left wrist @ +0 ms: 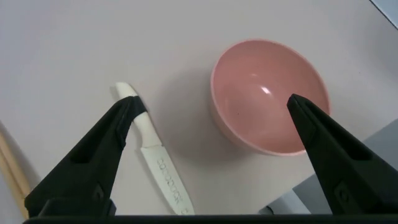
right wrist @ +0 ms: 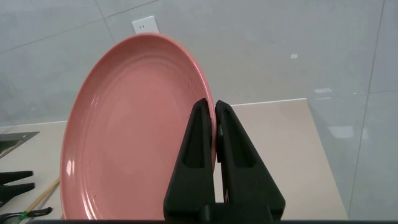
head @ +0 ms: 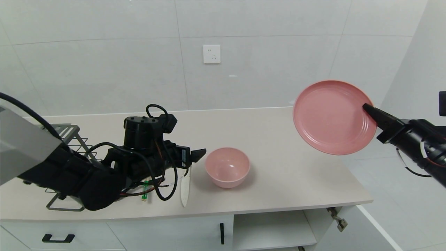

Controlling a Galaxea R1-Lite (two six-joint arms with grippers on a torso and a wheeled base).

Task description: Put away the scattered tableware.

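My right gripper [head: 366,107] is shut on the rim of a pink plate [head: 331,118], held tilted in the air above the counter's right end. In the right wrist view the fingers [right wrist: 200,134] pinch the plate [right wrist: 130,137] at its edge. A pink bowl [head: 227,167] stands upright at the middle of the counter. A white knife [head: 185,190] lies just to its left, near the front edge. My left gripper [head: 193,158] hangs open above the knife's handle and beside the bowl. From the left wrist, its gripper [left wrist: 212,104] spans the knife [left wrist: 158,165] and the bowl [left wrist: 267,106], with nothing held.
A wire dish rack [head: 66,136] stands at the counter's left end, partly behind my left arm. Wooden chopsticks [left wrist: 12,168] lie left of the knife. The beige counter [head: 285,181] ends at the right under the plate. Below it is an open cabinet shelf [head: 271,230].
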